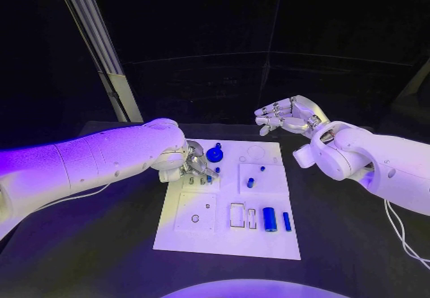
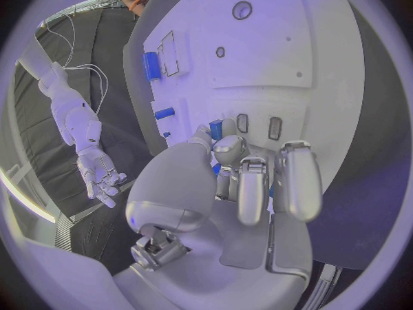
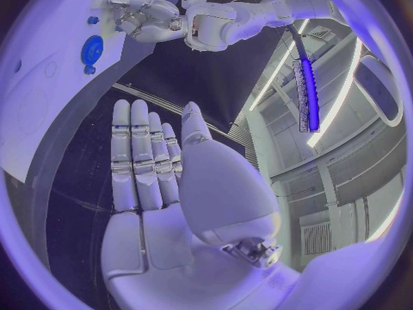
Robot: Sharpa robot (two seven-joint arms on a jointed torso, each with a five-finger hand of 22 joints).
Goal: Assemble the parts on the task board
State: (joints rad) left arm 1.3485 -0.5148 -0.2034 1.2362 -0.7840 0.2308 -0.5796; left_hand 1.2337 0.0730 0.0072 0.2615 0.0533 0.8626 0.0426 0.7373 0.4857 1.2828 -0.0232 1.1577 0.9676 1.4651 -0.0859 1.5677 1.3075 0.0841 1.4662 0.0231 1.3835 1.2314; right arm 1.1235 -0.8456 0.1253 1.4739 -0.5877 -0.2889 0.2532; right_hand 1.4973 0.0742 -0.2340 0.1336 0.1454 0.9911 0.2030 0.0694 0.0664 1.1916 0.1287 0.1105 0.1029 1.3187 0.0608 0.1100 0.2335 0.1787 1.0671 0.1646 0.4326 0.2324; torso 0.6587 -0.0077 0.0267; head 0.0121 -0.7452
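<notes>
Left hand [image 1: 190,162] rests low over the far-left part of the white board [image 1: 269,243], fingers curled onto a small blue part [image 2: 217,128]; whether it is actually gripped is unclear. Right hand [image 1: 290,115] hovers beyond the board's far-right corner, fingers straight, holding nothing. Blue knob [image 1: 214,154] just right of the left hand.

My left robot hand [image 1: 190,162] is lowered with its fingers curled in; my right robot hand [image 1: 288,116] is raised, fingers straight and apart.
</notes>
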